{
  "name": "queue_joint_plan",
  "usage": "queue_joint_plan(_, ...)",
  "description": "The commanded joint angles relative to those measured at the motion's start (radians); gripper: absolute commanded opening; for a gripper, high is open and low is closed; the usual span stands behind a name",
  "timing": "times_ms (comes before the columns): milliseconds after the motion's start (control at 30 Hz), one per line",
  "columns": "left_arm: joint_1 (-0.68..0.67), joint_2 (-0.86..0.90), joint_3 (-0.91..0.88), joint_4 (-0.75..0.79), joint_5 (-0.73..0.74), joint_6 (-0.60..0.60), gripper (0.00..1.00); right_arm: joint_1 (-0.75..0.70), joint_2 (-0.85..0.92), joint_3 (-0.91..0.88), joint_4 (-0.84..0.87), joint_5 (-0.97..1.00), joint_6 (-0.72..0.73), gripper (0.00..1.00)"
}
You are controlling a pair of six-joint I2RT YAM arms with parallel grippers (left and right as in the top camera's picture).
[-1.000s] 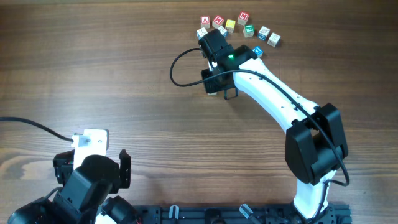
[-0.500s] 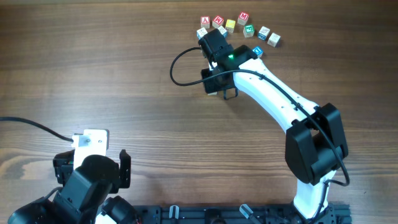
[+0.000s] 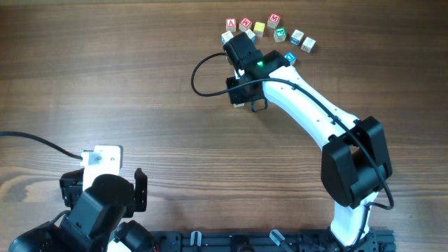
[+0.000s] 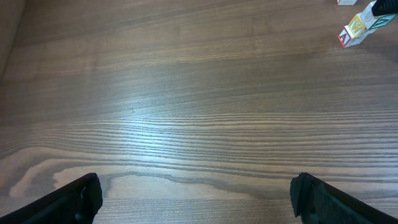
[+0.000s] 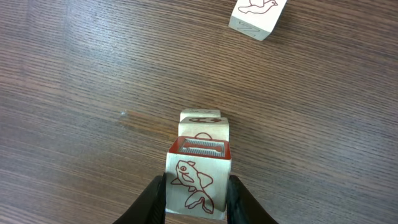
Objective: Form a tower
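At the far side of the table (image 3: 105,70), your right gripper (image 5: 198,200) is clamped on the fish cube (image 5: 198,177).
That cube sits on top of the tower (image 5: 202,129), near the loose cubes (image 3: 280,31); release off-centre or pull away crooked and you'll topple it (those pads (image 5: 155,199) hug tight). Meanwhile your left gripper (image 4: 199,202) hangs wide open, well apart, holding nothing.

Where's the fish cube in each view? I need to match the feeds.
Right wrist: fish cube bottom centre, between the right tool's fingers.
Overhead: not visible, likely under the end of the right arm.
Left wrist: cannot pick it out.
Shared landmark: loose cubes, overhead top; left wrist top right.
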Motion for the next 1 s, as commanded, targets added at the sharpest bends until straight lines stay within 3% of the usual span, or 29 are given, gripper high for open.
queue_joint_plan(0, -0.001, -0.004, -0.003, 0.002, 0.001, -0.013, 1.00, 0.003, 0.016, -0.003, 0.000, -0.006, 0.005, 0.24)
queue_joint_plan(667, -0.001, -0.004, -0.002, 0.002, 0.001, -0.013, 1.00, 0.003, 0.008, 0.037, -0.008, -0.005, -0.079, 0.21)
queue_joint_plan(733, -0.001, -0.004, -0.002, 0.002, 0.001, -0.013, 1.00, 0.003, 0.008, 0.037, -0.004, -0.005, -0.079, 0.40)
queue_joint_plan(767, -0.001, -0.004, -0.003, 0.002, 0.001, -0.013, 1.00, 0.003, 0.008, 0.037, -0.002, -0.005, -0.078, 0.55)
queue_joint_plan(800, -0.001, -0.004, -0.002, 0.002, 0.001, -0.013, 1.00, 0.003, 0.008, 0.037, 0.000, -0.005, -0.077, 0.88)
queue_joint_plan(833, -0.001, -0.004, -0.003, 0.002, 0.001, -0.013, 1.00, 0.003, 0.008, 0.039, -0.001, -0.005, -0.071, 0.99)
queue_joint_plan(967, -0.001, -0.004, -0.002, 0.002, 0.001, -0.013, 1.00, 0.003, 0.012, 0.039, -0.004, -0.006, 0.078, 1.00)
